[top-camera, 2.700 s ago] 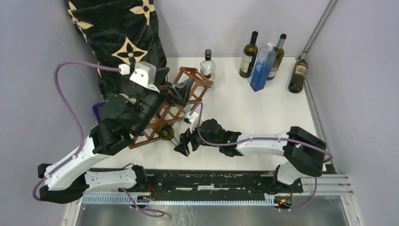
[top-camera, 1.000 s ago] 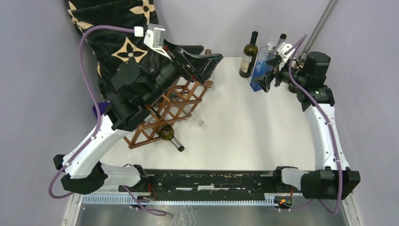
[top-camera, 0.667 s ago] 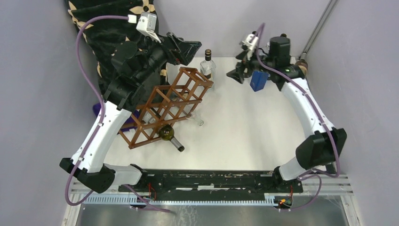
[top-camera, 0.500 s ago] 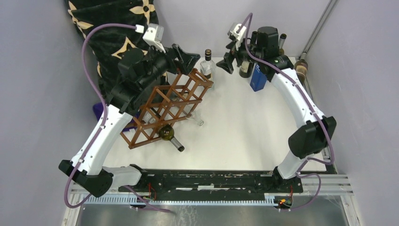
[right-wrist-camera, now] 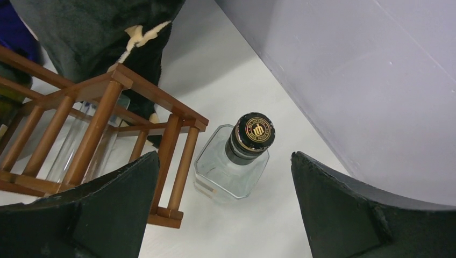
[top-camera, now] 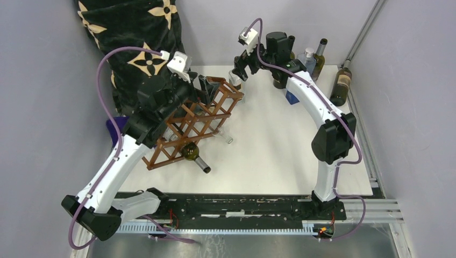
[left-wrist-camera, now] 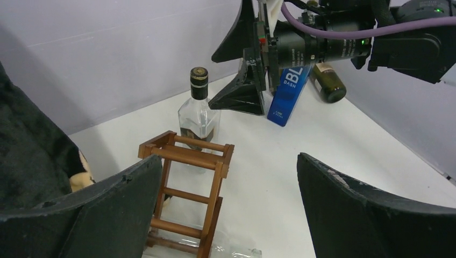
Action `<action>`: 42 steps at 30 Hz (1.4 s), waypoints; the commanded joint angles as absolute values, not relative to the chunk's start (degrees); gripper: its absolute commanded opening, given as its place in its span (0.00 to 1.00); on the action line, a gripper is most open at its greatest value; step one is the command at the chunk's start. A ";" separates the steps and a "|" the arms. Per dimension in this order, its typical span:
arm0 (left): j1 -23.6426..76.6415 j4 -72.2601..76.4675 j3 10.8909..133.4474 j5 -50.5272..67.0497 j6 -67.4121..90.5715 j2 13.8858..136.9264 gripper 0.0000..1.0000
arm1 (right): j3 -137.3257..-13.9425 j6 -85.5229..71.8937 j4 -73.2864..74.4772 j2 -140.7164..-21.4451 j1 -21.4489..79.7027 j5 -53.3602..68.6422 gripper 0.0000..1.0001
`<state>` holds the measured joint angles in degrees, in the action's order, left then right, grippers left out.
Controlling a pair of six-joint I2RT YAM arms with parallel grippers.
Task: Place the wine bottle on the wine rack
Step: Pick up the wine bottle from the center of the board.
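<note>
The reddish-brown wine rack [top-camera: 200, 115] lies diagonally at the left of the table. A dark wine bottle [top-camera: 191, 152] lies in its near cell, neck pointing out. A clear square bottle with a black cap [right-wrist-camera: 241, 156] stands upright just past the rack's far end [right-wrist-camera: 161, 121]. My right gripper [top-camera: 240, 60] hangs open above this bottle [left-wrist-camera: 198, 117], touching nothing. My left gripper [top-camera: 206, 86] hovers open over the rack's far top cell [left-wrist-camera: 185, 156], with nothing between its fingers.
More bottles are at the back right: a tall green one [top-camera: 320, 55], a blue one [left-wrist-camera: 287, 88] and a dark one lying by the wall [top-camera: 340, 81]. A clear bottle [top-camera: 224, 135] lies in the rack. A black patterned cloth [top-camera: 134, 43] hangs at the back left.
My right arm has swung left from the back-right bottles to above the clear square bottle. The left gripper has come down and back toward the rack's far end. Both stayed open.
</note>
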<state>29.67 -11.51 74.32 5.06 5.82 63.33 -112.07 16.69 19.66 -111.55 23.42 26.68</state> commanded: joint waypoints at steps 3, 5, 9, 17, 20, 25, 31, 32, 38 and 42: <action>29.38 -4.13 69.44 6.34 0.75 60.59 1.00 | -115.36 14.97 14.80 -114.40 24.71 20.99 0.98; 29.37 -2.73 67.95 6.46 0.96 59.79 1.00 | -116.25 14.43 14.09 -115.80 24.78 20.33 0.98; 29.36 -1.19 65.57 6.37 0.84 58.87 1.00 | -118.49 13.30 12.80 -118.55 25.07 19.04 0.94; 29.36 -1.06 63.91 7.15 0.35 59.49 1.00 | -118.56 10.39 11.42 -121.74 25.52 20.08 0.67; 29.38 -1.11 63.74 7.96 0.35 59.60 1.00 | -118.74 10.85 11.68 -121.64 25.51 20.36 0.44; 29.39 -1.10 63.63 9.39 0.35 59.66 1.00 | -117.43 11.08 11.56 -118.40 24.47 19.18 0.07; 29.36 -0.49 63.63 14.80 1.81 59.41 1.00 | -108.11 11.29 8.49 -107.07 19.55 19.75 0.00; 29.36 -0.18 63.63 15.98 2.41 59.37 1.00 | -105.87 11.50 7.87 -104.89 18.63 20.19 0.00; 29.36 2.79 63.04 24.87 9.66 59.50 1.00 | -89.58 11.95 6.94 -90.68 13.35 26.26 0.00; 29.85 5.26 61.18 30.41 15.33 59.50 0.99 | -79.53 12.25 7.82 -81.52 9.71 33.01 0.00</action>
